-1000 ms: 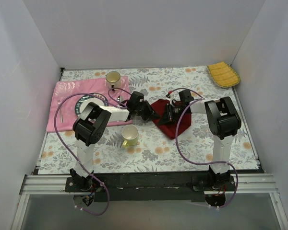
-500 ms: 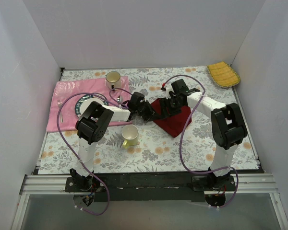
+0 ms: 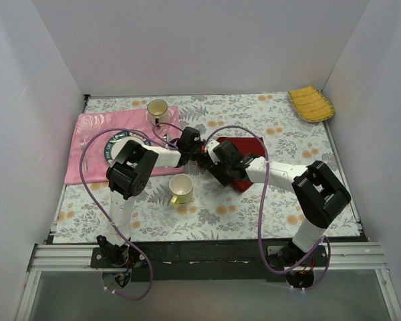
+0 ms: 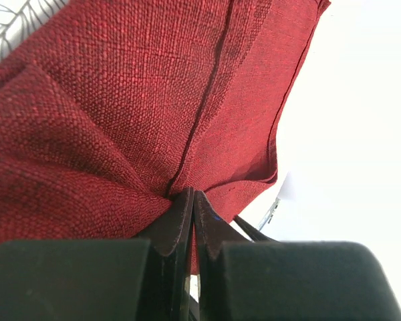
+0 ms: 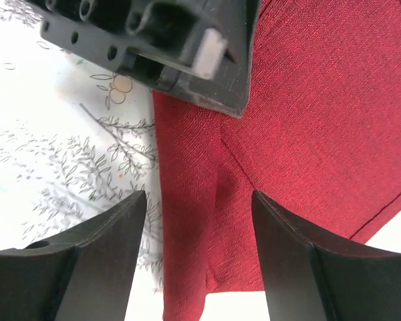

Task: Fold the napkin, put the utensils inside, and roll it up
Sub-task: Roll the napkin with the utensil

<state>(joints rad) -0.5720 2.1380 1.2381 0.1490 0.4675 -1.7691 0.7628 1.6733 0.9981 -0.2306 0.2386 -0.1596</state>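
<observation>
Left claw: my fingers are closed tight, pinching a bunched fold of the napkin. Right claw: spread wide, gripping nothing, poised over the cloth. The napkin lies near the centre of the table, at 3 o'clock from my left claw.

We see a floral-print table; directly on it lie a pink cloth at the left; a yellow ribbed cloth in the far right corner; the maroon napkin near the middle; a cup beside it, nearer the front.
</observation>
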